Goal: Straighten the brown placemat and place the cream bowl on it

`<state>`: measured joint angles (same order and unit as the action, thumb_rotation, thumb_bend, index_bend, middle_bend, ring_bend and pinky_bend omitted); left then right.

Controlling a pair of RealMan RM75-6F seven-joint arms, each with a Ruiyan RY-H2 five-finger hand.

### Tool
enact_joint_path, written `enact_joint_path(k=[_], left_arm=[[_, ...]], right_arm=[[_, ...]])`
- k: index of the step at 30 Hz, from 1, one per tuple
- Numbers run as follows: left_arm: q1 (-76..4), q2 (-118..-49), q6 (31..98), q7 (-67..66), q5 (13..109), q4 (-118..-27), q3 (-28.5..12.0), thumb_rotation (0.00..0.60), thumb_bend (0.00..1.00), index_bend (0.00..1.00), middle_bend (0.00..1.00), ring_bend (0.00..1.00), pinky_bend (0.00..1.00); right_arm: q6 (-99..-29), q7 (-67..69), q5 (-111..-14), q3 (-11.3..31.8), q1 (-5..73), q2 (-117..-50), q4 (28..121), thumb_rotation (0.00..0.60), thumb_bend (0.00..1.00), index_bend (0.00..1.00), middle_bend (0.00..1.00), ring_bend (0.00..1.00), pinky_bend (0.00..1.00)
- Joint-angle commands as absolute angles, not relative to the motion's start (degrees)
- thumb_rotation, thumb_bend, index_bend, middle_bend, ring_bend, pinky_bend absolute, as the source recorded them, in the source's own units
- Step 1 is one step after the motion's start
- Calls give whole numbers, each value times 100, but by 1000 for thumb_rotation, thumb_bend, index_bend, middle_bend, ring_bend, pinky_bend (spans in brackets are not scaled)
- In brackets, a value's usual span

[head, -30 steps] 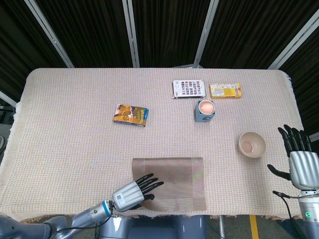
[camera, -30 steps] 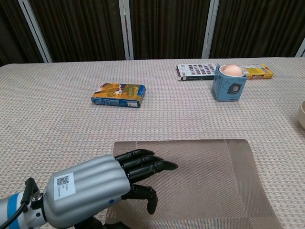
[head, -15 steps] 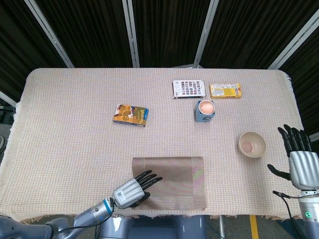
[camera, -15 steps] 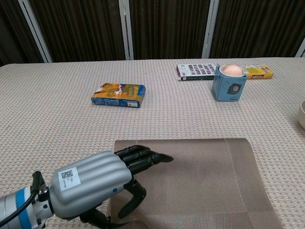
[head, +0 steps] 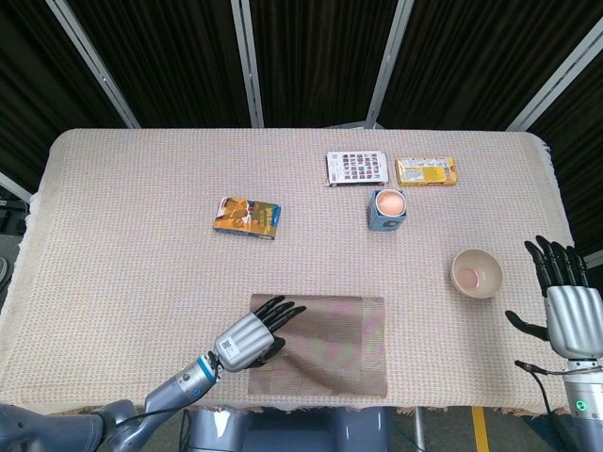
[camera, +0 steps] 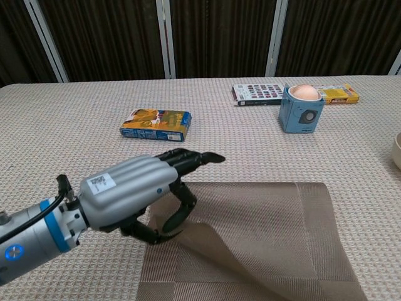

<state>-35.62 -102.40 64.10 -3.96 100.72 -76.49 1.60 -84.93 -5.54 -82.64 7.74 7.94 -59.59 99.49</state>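
Lifted since prev: left hand (camera: 135,194) pinches brown placemat (camera: 263,244) corner.

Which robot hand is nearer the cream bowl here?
The right robot hand. It hovers just right of the cream bowl, fingers spread, not touching it. The left robot hand is far off to the left, holding up the placemat's left edge.
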Motion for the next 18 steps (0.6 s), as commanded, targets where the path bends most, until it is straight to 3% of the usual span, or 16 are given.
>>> enact_joint_path(k=[1,12,18], left_arm=[[-3782,-10183,6281,-320,9785,-7684,-259,600,729,739,0,0,0],[-4420,-9953,5749,-308,8447,-6815,-1798,600,728,740,0,0,0],[-4501,-9843,5374,-256,7493,-6145,-2281,600,728,743,0,0,0]], right_arm=[[-8489,-587,-8253,776,796,-5972,9944,600,0,0,0,0,0],[-8501,-702,-8201,806,801,-5996,9921,600,0,0,0,0,0],[-8532,-799,-8254,789,797,-6011,9949,600,0,0,0,0,0]])
